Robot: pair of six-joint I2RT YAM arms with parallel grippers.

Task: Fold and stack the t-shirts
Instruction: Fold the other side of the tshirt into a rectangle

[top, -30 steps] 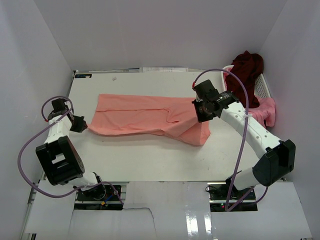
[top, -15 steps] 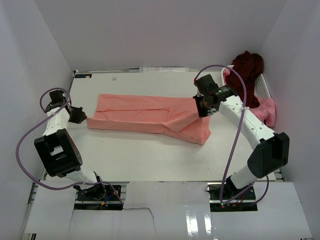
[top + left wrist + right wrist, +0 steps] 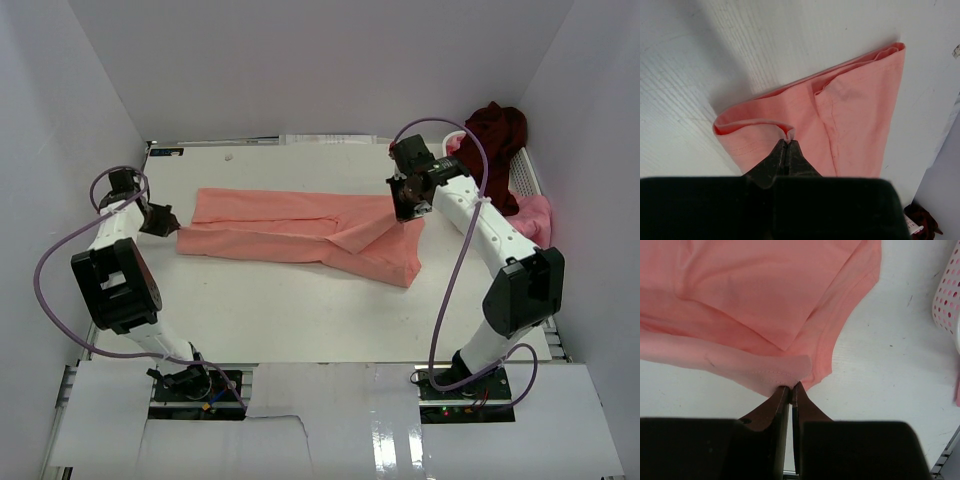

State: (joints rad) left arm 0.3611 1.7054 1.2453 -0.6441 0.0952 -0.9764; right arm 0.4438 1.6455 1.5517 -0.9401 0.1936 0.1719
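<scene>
A salmon-pink t-shirt [image 3: 300,232] lies stretched in a long band across the table, partly doubled over on itself. My left gripper [image 3: 172,222] is shut on a pinch of its left end, seen in the left wrist view as fabric [image 3: 860,100] bunched at the closed tips [image 3: 788,142]. At the right end my right gripper [image 3: 405,208] is shut on a hemmed edge [image 3: 765,285], the cloth pinched at its tips [image 3: 790,386]. A dark maroon t-shirt [image 3: 495,130] is heaped at the back right. A brighter pink t-shirt [image 3: 535,218] hangs just in front of it.
A white slatted basket [image 3: 525,175] stands against the right wall under the maroon and pink shirts; its perforated side [image 3: 947,295] shows in the right wrist view. White walls close in the table [image 3: 300,320] on three sides.
Both grippers have moved toward the back of the table with the shirt's ends, drawing its near edge back. The band of cloth is narrower and flatter now.
</scene>
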